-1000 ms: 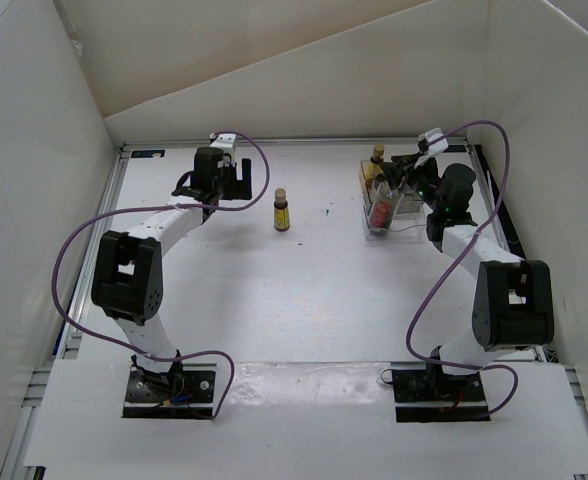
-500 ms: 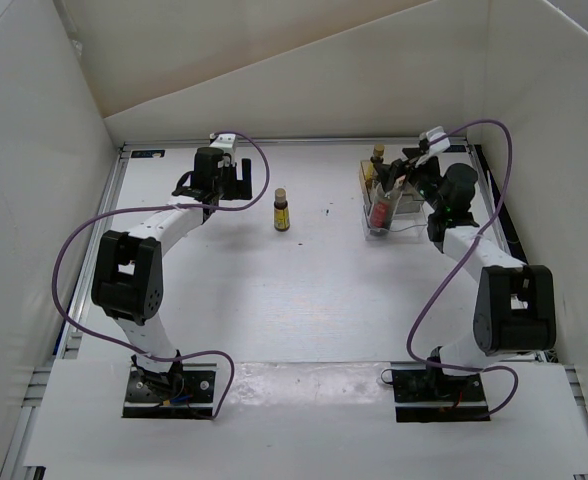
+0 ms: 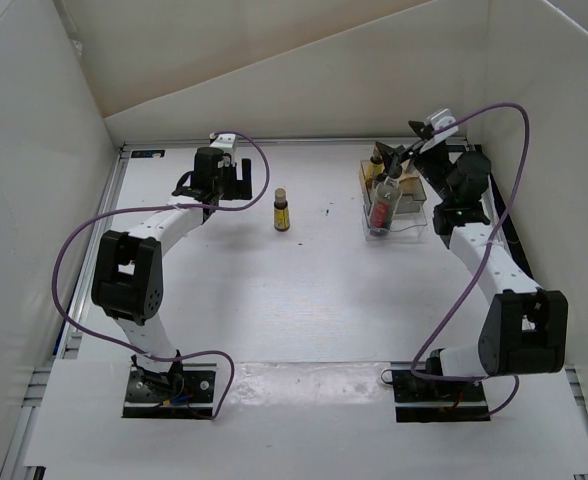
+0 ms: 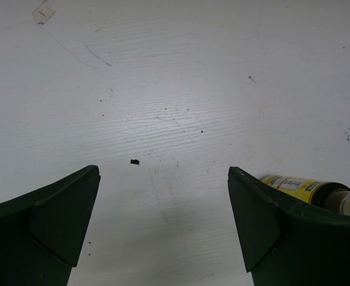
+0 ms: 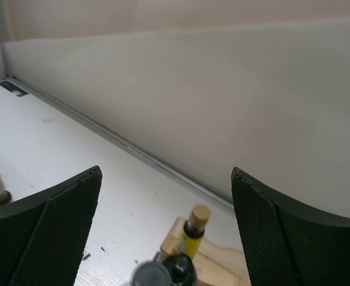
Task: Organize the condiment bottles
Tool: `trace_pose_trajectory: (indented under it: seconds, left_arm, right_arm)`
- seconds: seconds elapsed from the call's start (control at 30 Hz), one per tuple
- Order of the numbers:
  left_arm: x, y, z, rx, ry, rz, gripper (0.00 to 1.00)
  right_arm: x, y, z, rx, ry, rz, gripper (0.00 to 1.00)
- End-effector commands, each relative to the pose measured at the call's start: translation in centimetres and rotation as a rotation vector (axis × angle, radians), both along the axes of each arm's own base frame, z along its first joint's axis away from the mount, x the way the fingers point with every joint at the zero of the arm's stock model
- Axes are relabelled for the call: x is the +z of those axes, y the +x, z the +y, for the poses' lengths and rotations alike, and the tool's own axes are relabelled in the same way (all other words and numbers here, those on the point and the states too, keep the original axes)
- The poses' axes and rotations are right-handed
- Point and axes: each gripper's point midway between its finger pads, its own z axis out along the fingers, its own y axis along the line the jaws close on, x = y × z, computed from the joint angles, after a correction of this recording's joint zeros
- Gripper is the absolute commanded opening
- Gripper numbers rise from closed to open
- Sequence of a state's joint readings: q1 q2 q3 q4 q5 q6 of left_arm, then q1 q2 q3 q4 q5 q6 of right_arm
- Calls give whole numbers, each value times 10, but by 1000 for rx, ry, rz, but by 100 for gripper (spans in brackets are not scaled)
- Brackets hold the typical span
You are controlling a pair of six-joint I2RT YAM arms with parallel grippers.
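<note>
A small yellow bottle (image 3: 281, 210) stands alone on the table, just right of my left gripper (image 3: 212, 186). That gripper is open and low over the table; in the left wrist view the same yellow bottle (image 4: 300, 186) peeks out behind the right finger of the left gripper (image 4: 163, 173). The clear box (image 3: 406, 226) holds a tall clear bottle with a red label and a second yellow bottle (image 3: 378, 158) at its back. My right gripper (image 3: 402, 150) hangs open above the box, holding nothing. In its wrist view, under the right gripper (image 5: 166, 173), I see the corked yellow bottle (image 5: 193, 229), a black cap (image 5: 181, 268) and a grey cap (image 5: 151, 275).
White walls close in the table at the back, left and right; the box sits near the back right corner. The tan wooden backing (image 5: 222, 262) lies under the bottles. A purple cable loops over each arm.
My right gripper has opened, let go of the tall bottle in the box, and lifted up. The left arm and the lone yellow bottle have not moved.
</note>
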State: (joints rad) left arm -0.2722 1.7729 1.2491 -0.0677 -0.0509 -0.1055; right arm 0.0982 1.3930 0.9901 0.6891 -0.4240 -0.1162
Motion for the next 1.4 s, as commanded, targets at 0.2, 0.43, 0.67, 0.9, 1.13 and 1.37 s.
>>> trace_pose_trajectory:
  seconds: [0.2,0.43,0.67,0.9,1.13,1.37]
  left_arm:
    - [32,-4,2,-1,-22,-73,100]
    - [34,-7,10,16,-25,-78,100]
    - [32,-8,20,40,-38,-77,100]
    - [30,-6,29,61,-50,-77,100]
    - [28,-6,35,72,-68,-76,100]
    - [22,-5,38,78,-74,-61,100]
  right_arm:
    - [28,-52,117,301,-48,-92,90]
    - [-26,-57,180,441,-54,40,90]
    - [-84,-50,214,496,-74,168,90]
    - [-108,-33,244,540,-85,245,90]
    - [-142,-21,263,557,-110,321,90]
    - [-165,-15,271,566,-133,370,90]
